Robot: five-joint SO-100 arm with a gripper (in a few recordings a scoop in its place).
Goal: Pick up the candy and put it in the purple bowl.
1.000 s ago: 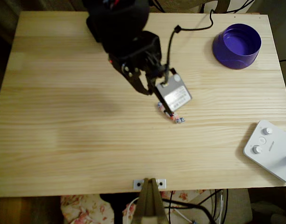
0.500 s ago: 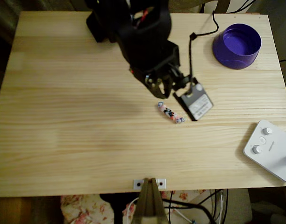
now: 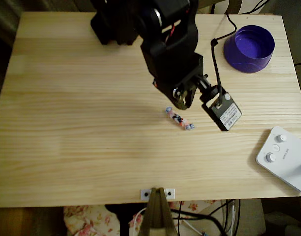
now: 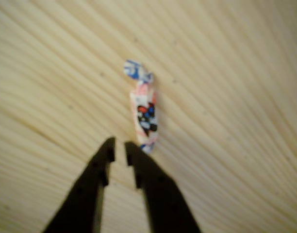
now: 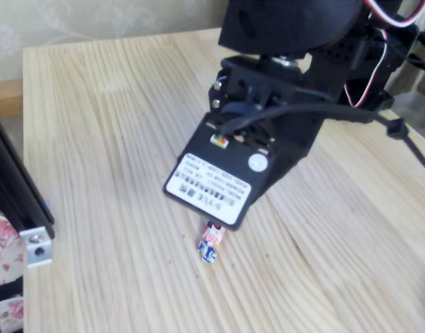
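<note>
The candy (image 3: 179,119) lies flat on the wooden table, a short stick in a pink, white and blue wrapper with twisted ends. My black gripper (image 3: 184,103) hangs just above and behind it. In the wrist view the candy (image 4: 144,114) sits just past the tips of the gripper (image 4: 119,145) and slightly to their right; the jaws stand nearly together with only a thin slit and nothing between them. The purple bowl (image 3: 249,48) stands upright at the table's top right corner, far from the candy. In the fixed view the candy (image 5: 211,244) peeks out from under the wrist camera block.
A white device with knobs (image 3: 285,158) rests at the right edge of the table. A small metal bracket (image 3: 158,193) sits at the front edge, and a black rail (image 5: 11,187) rises beside it. The arm's cable (image 3: 217,54) loops toward the bowl.
The arm has swung to the right in the overhead view, carrying the camera block off the candy. The candy has stayed in the same spot on the table.
</note>
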